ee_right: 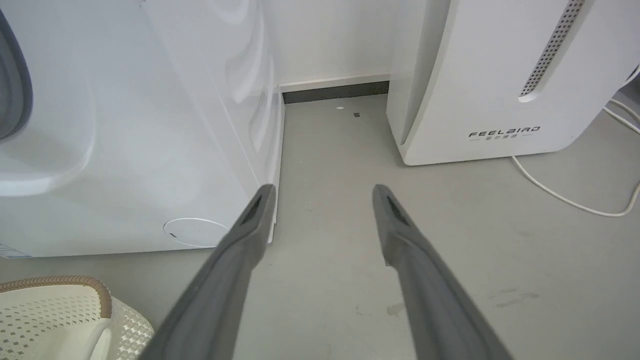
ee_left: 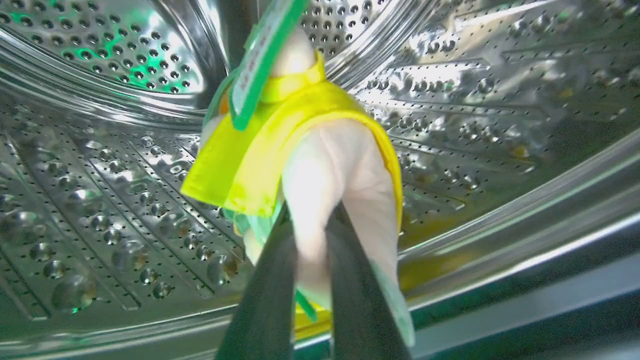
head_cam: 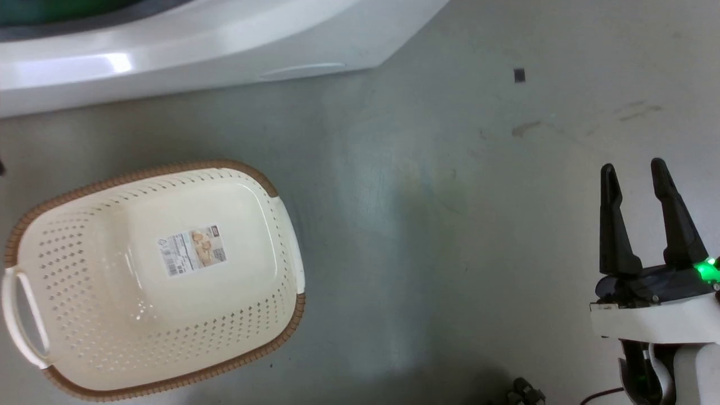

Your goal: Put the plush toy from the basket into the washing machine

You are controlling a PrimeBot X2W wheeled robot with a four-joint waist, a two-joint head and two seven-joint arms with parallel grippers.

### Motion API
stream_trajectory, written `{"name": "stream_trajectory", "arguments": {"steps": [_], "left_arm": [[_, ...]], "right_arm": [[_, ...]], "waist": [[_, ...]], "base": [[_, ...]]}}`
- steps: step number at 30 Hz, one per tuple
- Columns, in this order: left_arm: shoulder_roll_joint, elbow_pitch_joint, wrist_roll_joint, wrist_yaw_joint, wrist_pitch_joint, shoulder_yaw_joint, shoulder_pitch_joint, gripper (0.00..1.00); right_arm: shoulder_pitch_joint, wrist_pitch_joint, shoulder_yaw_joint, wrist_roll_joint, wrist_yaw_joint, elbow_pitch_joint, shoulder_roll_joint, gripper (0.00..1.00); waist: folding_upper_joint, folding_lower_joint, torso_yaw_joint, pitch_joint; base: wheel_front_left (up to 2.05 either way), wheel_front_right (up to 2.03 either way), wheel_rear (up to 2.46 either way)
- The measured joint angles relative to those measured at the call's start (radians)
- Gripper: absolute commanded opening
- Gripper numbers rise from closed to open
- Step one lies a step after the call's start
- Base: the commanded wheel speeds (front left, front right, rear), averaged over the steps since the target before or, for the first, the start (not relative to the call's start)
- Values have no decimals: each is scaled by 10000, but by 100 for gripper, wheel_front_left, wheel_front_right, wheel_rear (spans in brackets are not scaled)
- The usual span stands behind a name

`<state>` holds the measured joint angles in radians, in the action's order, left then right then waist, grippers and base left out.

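The plush toy hangs inside the steel drum of the washing machine, its pale limb pinched in the left end effector. It looks light, soft and squashy; a limb or the body should hold better than the tag. The right end effector hovers, fingers apart, over the floor.

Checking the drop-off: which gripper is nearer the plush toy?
Left. The left gripper is shut on the plush toy inside the washing machine. The right gripper hangs open over the floor outside it, right of the basket.
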<state>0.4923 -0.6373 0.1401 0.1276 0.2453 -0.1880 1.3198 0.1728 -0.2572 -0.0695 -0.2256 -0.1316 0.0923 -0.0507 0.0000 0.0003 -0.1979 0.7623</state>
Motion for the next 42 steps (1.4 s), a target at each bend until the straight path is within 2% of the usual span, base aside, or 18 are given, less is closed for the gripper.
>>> {"name": "stream_trajectory", "arguments": {"steps": [12,18,19,25,29,42], "left_arm": [[81,-1601,878,8,1626,-1135,1855,0],[35,-2090,1371,75,1676,-1626,2195,0],[35,-2174,1453,75,1628,-1714,2196,100],[144,-2690,1513,73,663,-2487,2033,100],[-2,-3020,1898,71,-297,-2803,1475,100],[-863,-3216,3609,71,-3267,-3703,-1669,100]], "right_arm": [[115,0,58,-221,0,65,-2,100],[205,0,59,-219,0,52,-2,100],[214,0,54,-217,0,33,-2,100],[261,0,-65,-171,0,-59,0,100],[255,0,-184,79,0,-163,-2,100],[-347,0,-495,821,0,-324,2,100]], "waist": [[0,-1,-149,857],[0,-2,-64,930],[0,-2,-49,900],[0,-2,75,484],[0,-1,187,-52],[1,-3,846,-3027]], "base": [[0,0,0],[0,0,0],[0,0,0],[0,0,0],[0,0,0],[0,0,0]]}}
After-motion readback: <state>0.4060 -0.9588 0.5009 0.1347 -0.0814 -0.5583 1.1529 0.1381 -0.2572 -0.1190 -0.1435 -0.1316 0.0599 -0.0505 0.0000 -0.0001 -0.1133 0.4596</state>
